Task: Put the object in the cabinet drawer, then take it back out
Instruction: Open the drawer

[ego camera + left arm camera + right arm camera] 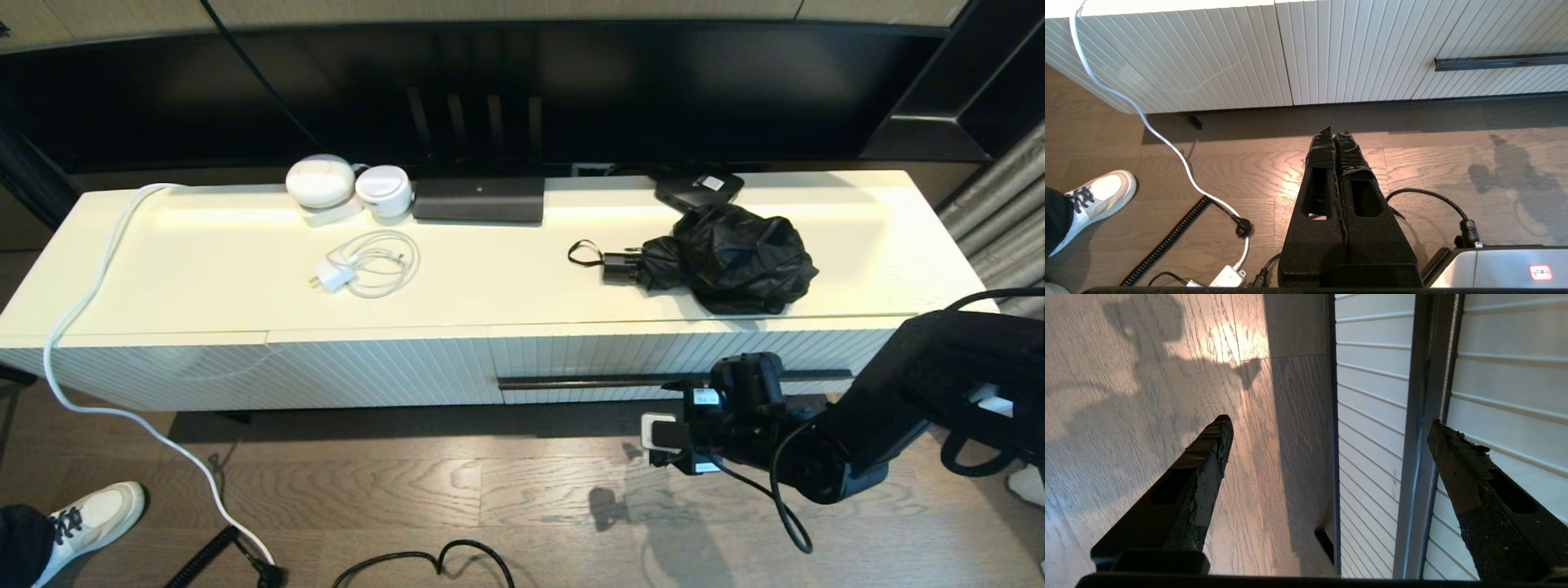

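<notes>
The long cream fluted cabinet carries a crumpled black folding umbrella. It also carries a coiled white charger cable and two round white devices.

The black folding umbrella lies on the cabinet top, its loose fabric crumpled, short handle and thin wrist loop pointing left. Below it the cream fluted drawer sits closed, its long dark bar handle running level across the front
</notes>
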Robot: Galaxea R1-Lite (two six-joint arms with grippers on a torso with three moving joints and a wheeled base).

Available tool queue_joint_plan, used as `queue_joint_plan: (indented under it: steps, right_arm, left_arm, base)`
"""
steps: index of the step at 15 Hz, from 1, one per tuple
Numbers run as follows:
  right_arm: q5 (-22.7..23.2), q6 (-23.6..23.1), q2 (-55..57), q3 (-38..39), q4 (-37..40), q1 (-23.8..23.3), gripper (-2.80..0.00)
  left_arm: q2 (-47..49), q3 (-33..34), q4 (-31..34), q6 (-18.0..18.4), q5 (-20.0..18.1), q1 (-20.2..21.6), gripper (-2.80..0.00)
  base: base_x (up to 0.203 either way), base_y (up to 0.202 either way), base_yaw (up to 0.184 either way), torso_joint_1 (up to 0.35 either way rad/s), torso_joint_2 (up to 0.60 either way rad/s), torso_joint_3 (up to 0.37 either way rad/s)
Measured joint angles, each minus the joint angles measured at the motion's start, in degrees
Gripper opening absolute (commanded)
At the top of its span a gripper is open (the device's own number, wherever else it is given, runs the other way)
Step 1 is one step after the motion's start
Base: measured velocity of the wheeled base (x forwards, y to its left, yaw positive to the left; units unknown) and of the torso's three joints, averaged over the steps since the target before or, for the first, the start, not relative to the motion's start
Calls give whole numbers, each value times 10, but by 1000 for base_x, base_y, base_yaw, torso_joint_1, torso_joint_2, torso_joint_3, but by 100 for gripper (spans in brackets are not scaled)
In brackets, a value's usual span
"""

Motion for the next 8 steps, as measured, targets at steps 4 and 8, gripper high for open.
queue_joint_plan:
  steps: [4, 8]
  right_arm:
    - [1, 0, 14, -19, 0, 0, 0]
    - [1, 0, 19, -25, -1, -1, 0]
  left_arm:
    - [0, 0, 0, 0, 0, 0, -280]
    - [0, 0, 0, 0, 0, 0, -280]
  base:
    - [0, 0, 0, 0, 0, 0]
    - [0, 0, 0, 0, 0, 0]
